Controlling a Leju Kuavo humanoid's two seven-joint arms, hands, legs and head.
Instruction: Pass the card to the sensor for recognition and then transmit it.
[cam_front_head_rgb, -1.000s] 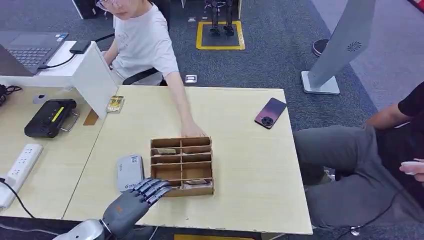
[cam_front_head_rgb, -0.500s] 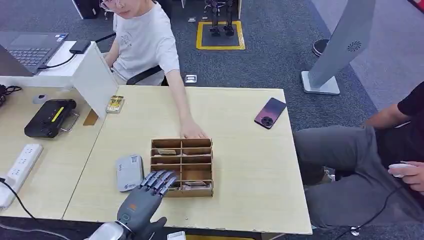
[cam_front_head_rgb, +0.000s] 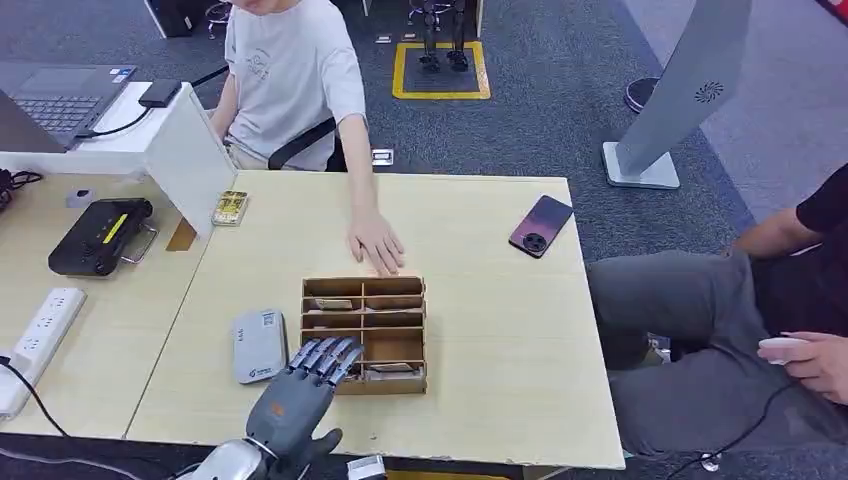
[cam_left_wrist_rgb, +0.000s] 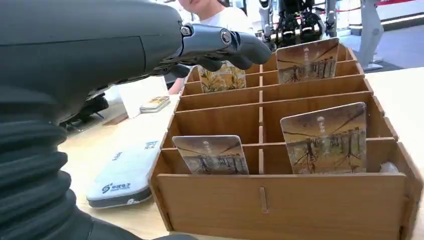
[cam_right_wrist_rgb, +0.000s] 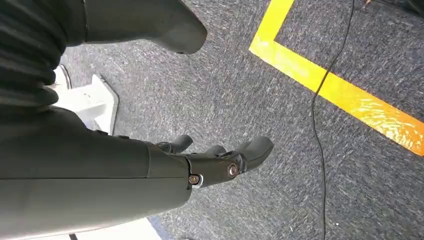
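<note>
Wooden divided card box (cam_front_head_rgb: 364, 334) stands near the desk's (cam_front_head_rgb: 500, 330) front edge, picture cards (cam_left_wrist_rgb: 212, 154) upright inside; the left hand (cam_front_head_rgb: 300, 395) hovers spread and empty at its front-left corner. The right hand (cam_right_wrist_rgb: 200, 160) hangs empty.

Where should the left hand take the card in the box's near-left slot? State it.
Pinch the card by its top edge, front and back faces, coming from above. It leans upright in the box; walls cover its lower part and sides.
</note>
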